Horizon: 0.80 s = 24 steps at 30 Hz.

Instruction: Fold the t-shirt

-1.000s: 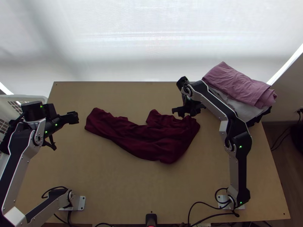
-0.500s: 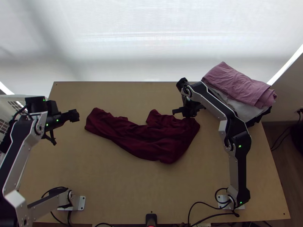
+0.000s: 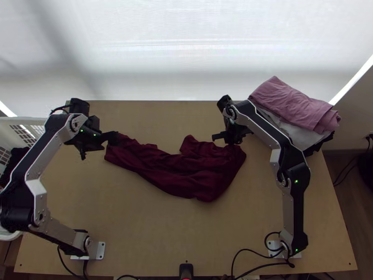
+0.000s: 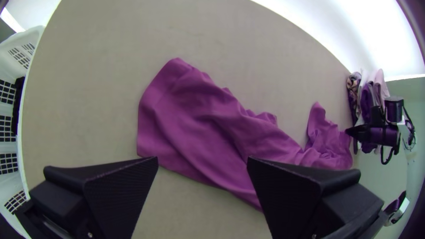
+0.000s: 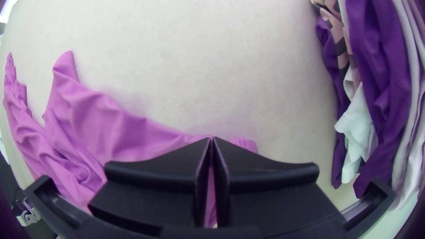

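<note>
We judge the fold to be barely begun. The dark red fabric t-shirt (image 3: 186,172) lies as a long, bunched strip across the middle of the bench (image 3: 154,233), its edges uneven and its surface creased. We make out no neat panel or squared edge.

At its right end, the right gripper (image 5: 211,139) has its jaws together, clamped, it seems, on the garment's edge. Over the other end, the left gripper (image 4: 202,161) has its jaws well apart, with no cloth between them. Left to do, as we judge it: grip that end, straighten the strip, fold it down and probably add it to the stack.

The bench is light wood. On its far right corner we see a stack of folded clothes topped with pink cloth (image 3: 293,107); beside its left edge stands a white plastic laundry basket (image 3: 23,120). Behind hangs a bright white screen (image 3: 186,46), and dark floorboards (image 3: 345,200) show at the right.
</note>
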{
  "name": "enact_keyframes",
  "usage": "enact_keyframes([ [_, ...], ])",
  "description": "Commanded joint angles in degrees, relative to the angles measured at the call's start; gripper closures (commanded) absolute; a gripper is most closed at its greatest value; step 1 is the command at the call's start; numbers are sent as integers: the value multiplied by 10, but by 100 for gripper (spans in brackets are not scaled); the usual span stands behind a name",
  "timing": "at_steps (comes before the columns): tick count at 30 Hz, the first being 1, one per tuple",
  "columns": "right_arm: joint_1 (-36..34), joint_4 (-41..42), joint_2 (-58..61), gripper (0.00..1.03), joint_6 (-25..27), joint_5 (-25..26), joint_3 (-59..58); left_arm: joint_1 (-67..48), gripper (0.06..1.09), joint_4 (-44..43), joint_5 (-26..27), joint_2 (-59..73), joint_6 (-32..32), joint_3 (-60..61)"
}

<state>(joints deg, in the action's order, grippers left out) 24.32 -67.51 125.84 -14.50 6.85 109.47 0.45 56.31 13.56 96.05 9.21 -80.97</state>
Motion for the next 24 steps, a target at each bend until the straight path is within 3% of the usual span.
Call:
enact_keyframes([
  [1,3,0,-30,100,1,4,-7,-8,11,21,5,34,4,-15],
  [15,5,0,-69,100,1,5,10,-39,11,-22,-1,95,10,-15],
  [24,6,1,-72,100,0,5,6,-77,11,-39,-6,155,35,-82],
])
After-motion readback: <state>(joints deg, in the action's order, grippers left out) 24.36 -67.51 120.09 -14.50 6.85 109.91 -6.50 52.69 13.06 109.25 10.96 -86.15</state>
